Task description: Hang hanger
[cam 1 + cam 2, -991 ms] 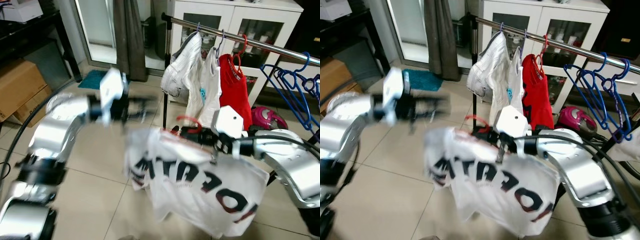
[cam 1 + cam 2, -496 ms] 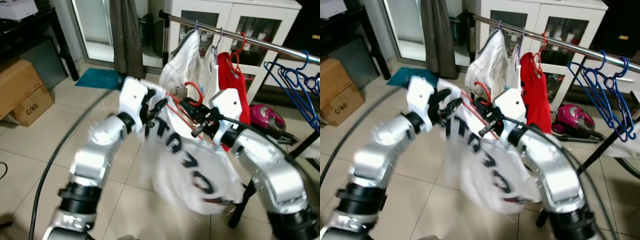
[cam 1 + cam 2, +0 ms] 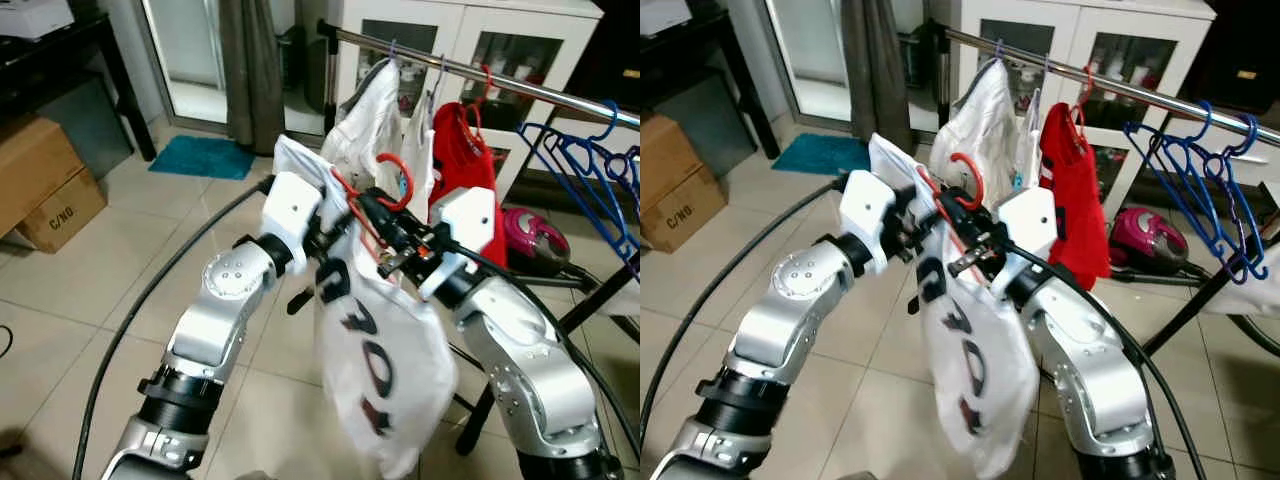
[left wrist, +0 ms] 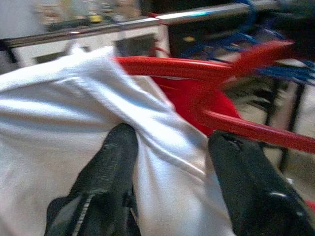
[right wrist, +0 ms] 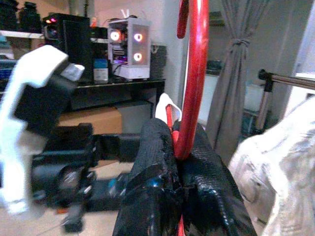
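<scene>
The right gripper (image 5: 179,162) clamps the stiff red hanger (image 3: 392,178) at its neck below the rail (image 3: 520,85); the left gripper (image 4: 172,162), fingers apart, steadies the light, floppy white shirt (image 3: 375,370)

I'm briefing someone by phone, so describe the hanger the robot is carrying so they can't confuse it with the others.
Start at the metal clothes rail before the white cabinet. In front of it, between the two silver arms, the red hanger carries a white T-shirt with dark lettering. Unlike the blue hangers, it is off the rail, its neck pinched in the right tool.
</scene>
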You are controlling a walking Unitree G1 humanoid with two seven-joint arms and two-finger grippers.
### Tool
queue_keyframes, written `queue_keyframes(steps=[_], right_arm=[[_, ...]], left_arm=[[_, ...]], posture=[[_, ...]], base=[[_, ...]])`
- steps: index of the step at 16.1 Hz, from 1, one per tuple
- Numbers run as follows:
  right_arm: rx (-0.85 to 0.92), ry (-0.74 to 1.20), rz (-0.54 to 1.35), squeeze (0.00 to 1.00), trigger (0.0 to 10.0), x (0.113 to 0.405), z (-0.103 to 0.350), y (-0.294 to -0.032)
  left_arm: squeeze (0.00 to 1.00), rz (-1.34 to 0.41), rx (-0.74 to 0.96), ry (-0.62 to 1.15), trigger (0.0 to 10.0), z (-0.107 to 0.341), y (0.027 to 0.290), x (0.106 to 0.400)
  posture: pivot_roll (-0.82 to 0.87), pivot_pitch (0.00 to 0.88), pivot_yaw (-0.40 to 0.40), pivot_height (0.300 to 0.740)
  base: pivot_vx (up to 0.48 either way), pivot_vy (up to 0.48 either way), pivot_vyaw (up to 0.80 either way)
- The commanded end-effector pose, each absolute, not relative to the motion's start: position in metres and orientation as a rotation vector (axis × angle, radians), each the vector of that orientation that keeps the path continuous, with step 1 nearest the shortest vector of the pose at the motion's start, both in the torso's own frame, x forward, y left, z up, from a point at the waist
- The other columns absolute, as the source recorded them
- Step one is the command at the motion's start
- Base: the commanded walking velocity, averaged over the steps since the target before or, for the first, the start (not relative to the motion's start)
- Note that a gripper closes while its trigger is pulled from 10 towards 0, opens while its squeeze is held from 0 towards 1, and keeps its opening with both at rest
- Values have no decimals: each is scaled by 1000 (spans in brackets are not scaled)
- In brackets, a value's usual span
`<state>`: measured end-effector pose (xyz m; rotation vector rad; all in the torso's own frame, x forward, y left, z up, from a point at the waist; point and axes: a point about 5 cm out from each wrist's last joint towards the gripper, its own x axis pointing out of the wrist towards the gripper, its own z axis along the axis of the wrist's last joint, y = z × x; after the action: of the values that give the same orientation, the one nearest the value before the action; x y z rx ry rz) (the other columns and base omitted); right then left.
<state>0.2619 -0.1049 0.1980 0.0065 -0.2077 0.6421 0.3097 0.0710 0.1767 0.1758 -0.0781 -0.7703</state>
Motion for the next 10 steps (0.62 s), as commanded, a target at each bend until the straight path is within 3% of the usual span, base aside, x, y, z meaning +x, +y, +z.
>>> queue_keyframes(steps=[1,3,4,10], right_arm=[[24,-239,632,0,0,261,201,-107],[59,-238,646,0,0,260,200,-109],[78,-239,684,0,0,259,199,-109],[84,-243,741,0,0,258,198,-116]], left_arm=[[1000,-866,215,-93,10000,176,61,300],[1000,-712,377,-73,10000,169,70,309],[0,-574,352,-71,10000,170,76,318],[0,-498,273,-136,10000,181,74,321]], posture=[[-2,0,42,740],[-1,0,47,740],[-1,0,48,740],[6,0,42,740]], base=[[0,0,0],[0,0,0],[0,0,0],[0,0,0]])
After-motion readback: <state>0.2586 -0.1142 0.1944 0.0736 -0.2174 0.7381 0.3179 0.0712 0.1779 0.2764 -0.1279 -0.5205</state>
